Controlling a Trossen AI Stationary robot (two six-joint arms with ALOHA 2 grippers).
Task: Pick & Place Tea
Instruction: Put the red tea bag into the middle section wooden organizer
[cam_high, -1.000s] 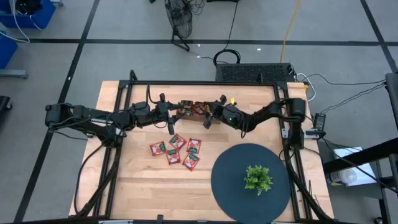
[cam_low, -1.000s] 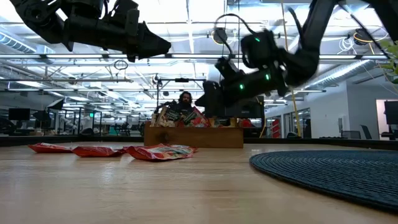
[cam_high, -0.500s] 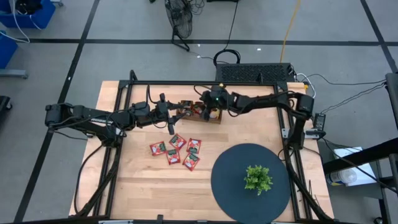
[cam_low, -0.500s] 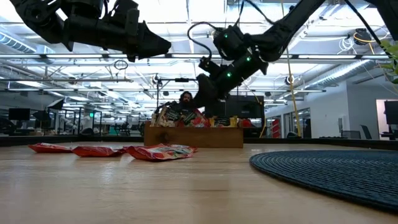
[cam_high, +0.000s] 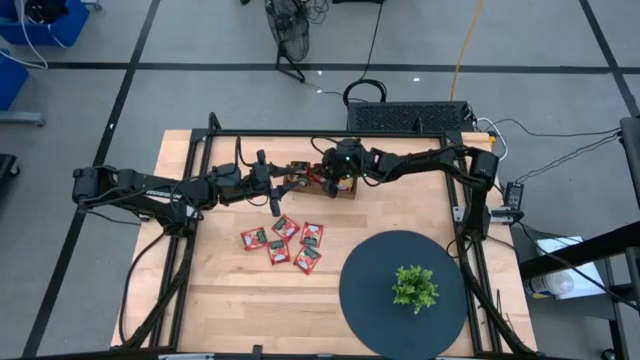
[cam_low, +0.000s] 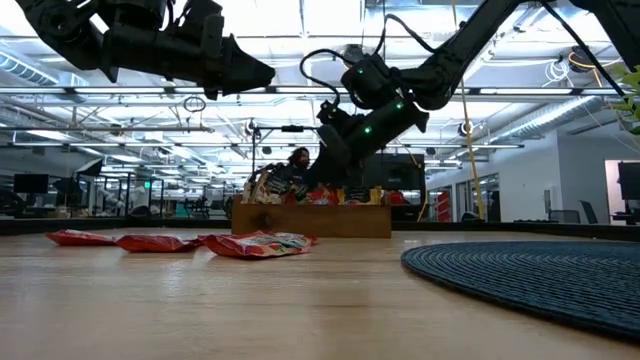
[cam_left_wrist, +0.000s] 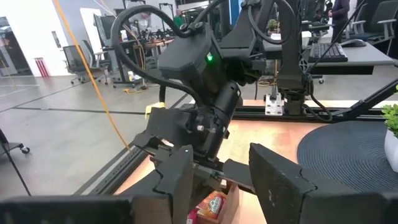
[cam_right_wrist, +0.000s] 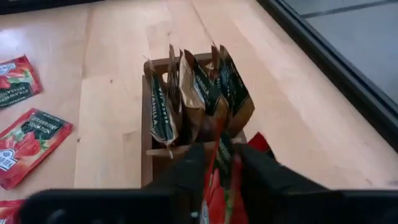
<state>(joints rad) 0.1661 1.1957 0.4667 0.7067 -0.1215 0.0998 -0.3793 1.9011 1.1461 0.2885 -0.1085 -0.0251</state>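
Note:
The wooden tray (cam_high: 318, 180) stands near the table's far edge. In the right wrist view, dark and brown sachets (cam_right_wrist: 199, 99) stand upright in it and red ones (cam_right_wrist: 255, 144) sit in its nearest compartment. My right gripper (cam_right_wrist: 219, 158) hovers over that compartment, closing on a red tea sachet (cam_right_wrist: 221, 177); it shows over the tray in the high view (cam_high: 327, 181) and the low view (cam_low: 315, 176). Several red sachets (cam_high: 284, 243) lie flat on the table in front of the tray. My left gripper (cam_left_wrist: 227, 177) is open in the air just left of the tray (cam_high: 275, 200). My right gripper is closing its two fingers around the red sachet's upper part (cam_right_wrist: 219, 163), which slant down from above over the tray's red compartment. The sachet stands on edge between the fingers. I cannot tell whether its lower end rests on the sachets below.
A round dark mat (cam_high: 370, 300) with a small green plant (cam_high: 414, 287) fills the near right of the table. Bare wood lies at the near left. Black frame rails run along the table's edges.
My right gripper has turned and come down slightly, staying over the tray. The left arm and the loose sachets have kept still.

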